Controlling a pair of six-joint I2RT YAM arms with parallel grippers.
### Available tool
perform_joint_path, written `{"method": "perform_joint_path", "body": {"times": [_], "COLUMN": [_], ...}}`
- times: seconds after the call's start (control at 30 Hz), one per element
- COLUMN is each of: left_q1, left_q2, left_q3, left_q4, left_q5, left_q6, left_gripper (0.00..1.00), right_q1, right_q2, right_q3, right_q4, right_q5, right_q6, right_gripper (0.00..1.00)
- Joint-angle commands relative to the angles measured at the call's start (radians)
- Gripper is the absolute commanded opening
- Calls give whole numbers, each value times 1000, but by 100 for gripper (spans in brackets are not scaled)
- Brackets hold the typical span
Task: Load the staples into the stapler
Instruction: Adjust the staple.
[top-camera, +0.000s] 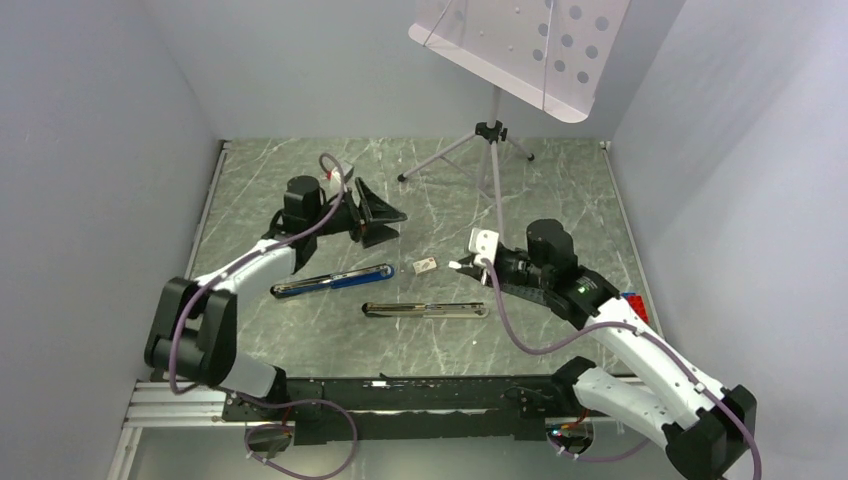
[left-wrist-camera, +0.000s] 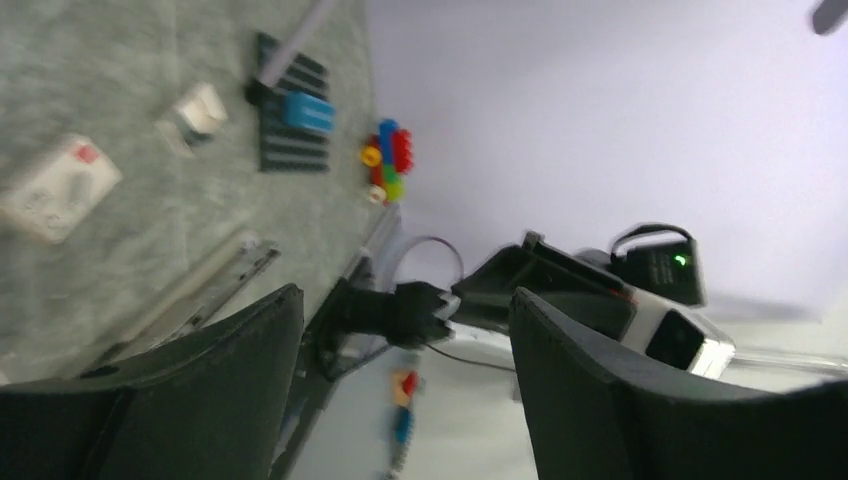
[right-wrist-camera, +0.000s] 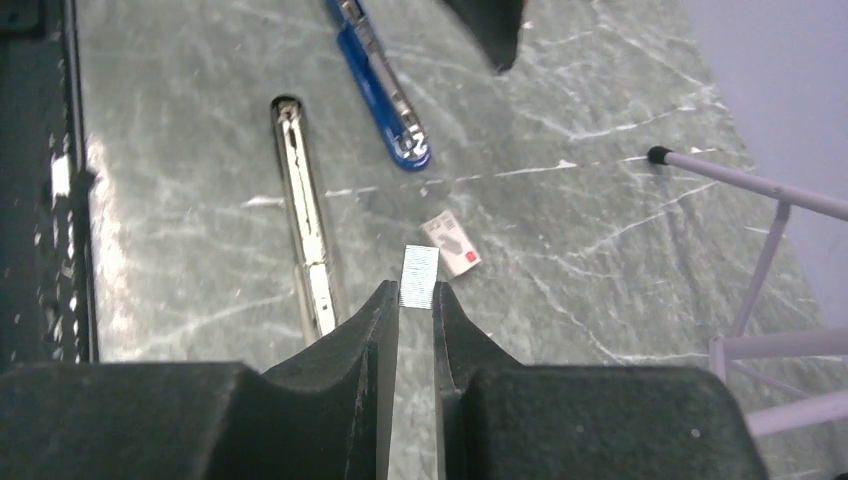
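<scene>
The right arm reaches from its base at the near right corner, forward and to the left, its forearm well above the surface (top-camera: 300, 170). The right tool (right-wrist-camera: 412, 295) is clamped on the staples (right-wrist-camera: 419, 275): the small silver-grey strip stands between the tips of its 2 fingers, raised off the surface.

Below and to the left of the staples in the right wrist view lies the silver stapler (right-wrist-camera: 305, 215), stretched out flat and long, its nearer end well below the tool. In the top view the staples hang beyond that stapler, a little left of its right end. A small white box (right-wrist-camera: 452, 243) with a red mark lies just left of the strip.

Farther left, the blue stapler (top-camera: 335, 282) lies flat at a slant, apart from the silver one.

Beyond it the left arm bends up and forward. The left tool (top-camera: 375, 212) has its 2 fingers wide apart, with nothing between them.

At the far side stands a tripod (top-camera: 490, 150).
</scene>
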Motion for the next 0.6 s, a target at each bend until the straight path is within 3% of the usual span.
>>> {"method": "perform_joint_path", "body": {"times": [0.0,0.07,0.2,0.37,0.57], "left_q1": [21,17,28,88,93], "left_q2": [-156,-228,-380,-426,-483], "left_q3": [146,177,109,2,-65], "left_q4": [-524,-623,-583,-500,-439], "left_q5": [-242,-350,-506,-435,-526], "left_q6": [498,644,755,732,796], "left_gripper": [80,84,99,99,99], "right_q1": [-2,-2,-1,18,62], "right_q2": [-45,-50,-15,52,120], "right_q3": [-33,-62,-97,-123,-134], "right_q4": [-199,-215,-208,-149,-90], "right_q5": [-63,-68,-71,-55,-12], "right_q6": [-227,-282,-329,-337,-311], "right_gripper": [11,11,11,11,11]}}
